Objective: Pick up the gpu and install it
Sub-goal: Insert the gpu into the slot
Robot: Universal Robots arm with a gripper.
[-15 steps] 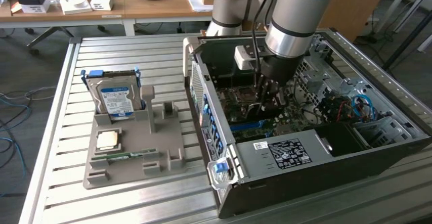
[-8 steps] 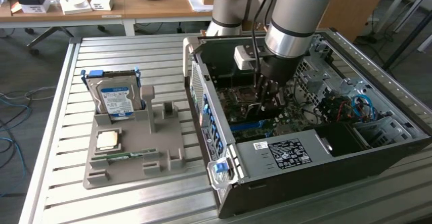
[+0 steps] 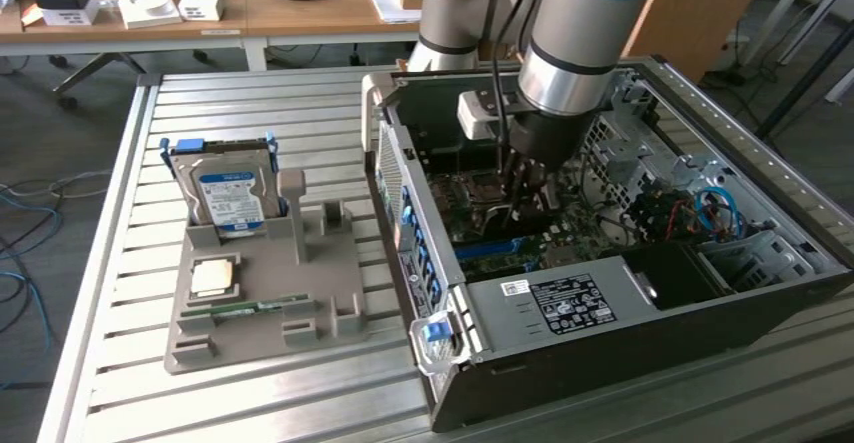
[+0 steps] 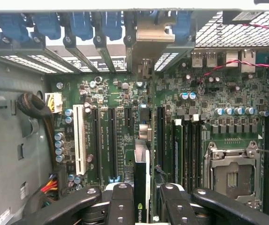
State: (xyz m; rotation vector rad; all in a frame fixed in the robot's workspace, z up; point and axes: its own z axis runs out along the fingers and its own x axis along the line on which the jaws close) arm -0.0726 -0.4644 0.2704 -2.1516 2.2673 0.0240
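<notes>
One gpu [image 4: 142, 180] is in play, and it is inside the computer case [image 3: 627, 313], edge-on and upright between the fingers of the gripper [image 4: 147, 206]. The gripper is closed on the card's two broad faces, its jaws set only as wide as the thin card. The card hangs over the motherboard [image 4: 120, 103] inside the computer case, its far end running toward the case's rear wall. I cannot tell whether its lower edge is touching a slot.

The step in hand looks like the seating. Doing it well probably means keeping the card plumb, with its long edge parallel to the slot. The bracket end should line up with an opening in the computer case's rear wall, and the push should go straight down, not rock. The red-and-yellow cable bundle [image 4: 50, 187] near the case's side wall is worth keeping clear of.

By count, the computer case holds one white expansion slot [image 4: 79, 140], what look like two long black slots, and one open processor socket [image 4: 230, 173]. Outside the computer case, on the slatted tabletop [image 3: 267, 403], lies one grey parts holder [image 3: 327, 293]. It carries one hard drive [image 3: 230, 195], one green memory stick [image 3: 247, 308] and one small square chip [image 3: 214, 278]. One arm does the work.
</notes>
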